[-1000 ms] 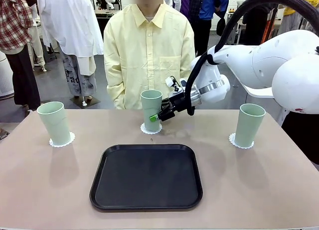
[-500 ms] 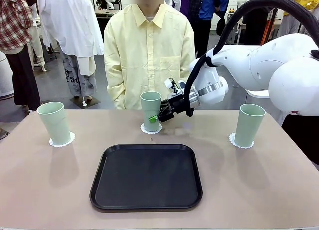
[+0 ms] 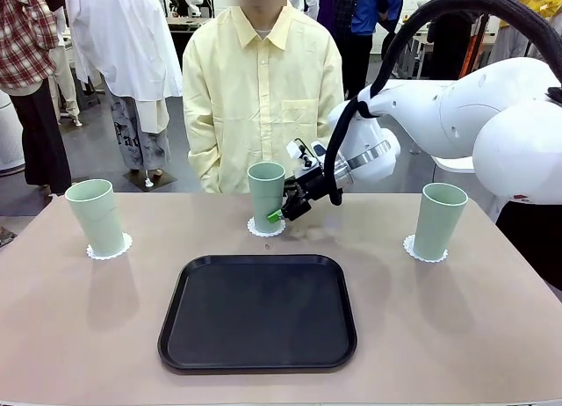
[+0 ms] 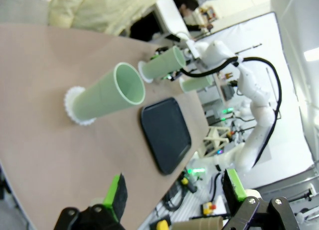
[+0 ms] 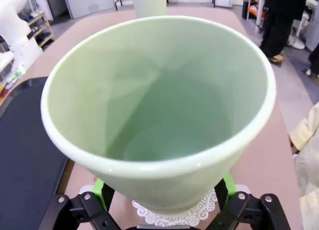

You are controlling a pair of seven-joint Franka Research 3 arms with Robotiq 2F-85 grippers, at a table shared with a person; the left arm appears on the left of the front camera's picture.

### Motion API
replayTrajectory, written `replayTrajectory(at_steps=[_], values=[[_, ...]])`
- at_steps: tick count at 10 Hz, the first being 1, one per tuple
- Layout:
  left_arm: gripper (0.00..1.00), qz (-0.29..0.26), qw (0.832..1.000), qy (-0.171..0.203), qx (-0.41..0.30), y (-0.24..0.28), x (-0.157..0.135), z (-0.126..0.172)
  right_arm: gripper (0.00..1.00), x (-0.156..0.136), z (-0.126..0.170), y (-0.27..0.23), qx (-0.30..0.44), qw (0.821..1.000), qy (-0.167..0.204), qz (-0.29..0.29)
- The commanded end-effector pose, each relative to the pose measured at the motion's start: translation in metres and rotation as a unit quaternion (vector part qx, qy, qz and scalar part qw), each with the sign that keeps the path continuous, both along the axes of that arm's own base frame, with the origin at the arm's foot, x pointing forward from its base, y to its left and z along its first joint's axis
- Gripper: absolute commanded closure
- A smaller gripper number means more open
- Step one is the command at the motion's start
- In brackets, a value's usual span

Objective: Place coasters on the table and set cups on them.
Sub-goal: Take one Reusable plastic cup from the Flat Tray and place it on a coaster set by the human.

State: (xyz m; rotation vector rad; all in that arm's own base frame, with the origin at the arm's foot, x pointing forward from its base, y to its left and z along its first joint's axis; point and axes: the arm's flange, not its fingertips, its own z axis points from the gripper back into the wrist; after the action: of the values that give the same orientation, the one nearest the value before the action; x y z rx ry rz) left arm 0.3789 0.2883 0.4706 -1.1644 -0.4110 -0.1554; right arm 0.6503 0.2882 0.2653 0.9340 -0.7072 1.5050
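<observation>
Three pale green cups stand on white lacy coasters on the beige table (image 3: 492,318): a left cup (image 3: 90,214) on its coaster (image 3: 109,249), a middle cup (image 3: 266,193) on its coaster (image 3: 262,228), and a right cup (image 3: 439,218) on its coaster (image 3: 422,251). My right gripper (image 3: 279,210) is open, its green pads on either side of the middle cup's lower part. In the right wrist view that cup (image 5: 159,105) stands upright on its coaster (image 5: 172,213) inside the gripper (image 5: 163,186). My left gripper (image 4: 174,190) hangs open and empty, well back from the left cup (image 4: 107,98).
A black tray (image 3: 257,311) lies empty in the middle of the table, in front of the middle cup. A person in a pale yellow shirt (image 3: 262,90) stands at the far edge behind that cup. The right arm (image 3: 457,107) reaches in from the right.
My right gripper's jaws have opened off the middle cup and the gripper is still around it. The cup stays on its coaster. The other cups have not moved.
</observation>
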Motion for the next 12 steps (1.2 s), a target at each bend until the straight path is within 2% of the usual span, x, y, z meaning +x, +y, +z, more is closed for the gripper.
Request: replayTrajectory(at_steps=[1, 4, 6, 7, 8, 9, 10, 11, 12], values=[[0.0, 0.0, 1.0, -0.003, -0.002, 0.0, -0.001, 0.002, 0.0, -0.007, 0.014, -0.005, -0.045, 0.999, -0.007, -0.013], [0.0, 0.0, 1.0, -0.003, -0.002, 0.0, -0.001, 0.002, 0.0, -0.014, 0.037, -0.029, -0.098, 0.993, -0.026, -0.058], [0.0, 0.0, 1.0, -0.003, -0.002, 0.0, -0.001, 0.002, 0.0, -0.017, 0.053, -0.048, -0.14, 0.985, -0.021, -0.102], [0.0, 0.0, 1.0, -0.003, -0.002, 0.0, -0.001, 0.002, 0.0, -0.022, 0.065, -0.055, -0.169, 0.975, -0.006, -0.145], [0.0, 0.0, 1.0, -0.003, -0.002, 0.0, -0.001, 0.002, 0.0, -0.034, 0.086, -0.058, -0.215, 0.952, 0.016, -0.216], [0.0, 0.0, 1.0, -0.003, -0.002, 0.0, -0.001, 0.002, 0.0, -0.053, 0.113, -0.057, -0.235, 0.935, 0.027, -0.263], [0.0, 0.0, 1.0, -0.003, -0.002, 0.0, -0.001, 0.002, 0.0, -0.075, 0.146, -0.055, -0.233, 0.921, 0.07, -0.305], [0.0, 0.0, 1.0, -0.003, -0.002, 0.0, -0.001, 0.002, 0.0, -0.088, 0.167, -0.053, -0.247, 0.908, 0.062, -0.333], [0.0, 0.0, 1.0, -0.003, -0.002, 0.0, -0.001, 0.002, 0.0, -0.101, 0.183, -0.051, -0.285, 0.885, 0.039, -0.366]])
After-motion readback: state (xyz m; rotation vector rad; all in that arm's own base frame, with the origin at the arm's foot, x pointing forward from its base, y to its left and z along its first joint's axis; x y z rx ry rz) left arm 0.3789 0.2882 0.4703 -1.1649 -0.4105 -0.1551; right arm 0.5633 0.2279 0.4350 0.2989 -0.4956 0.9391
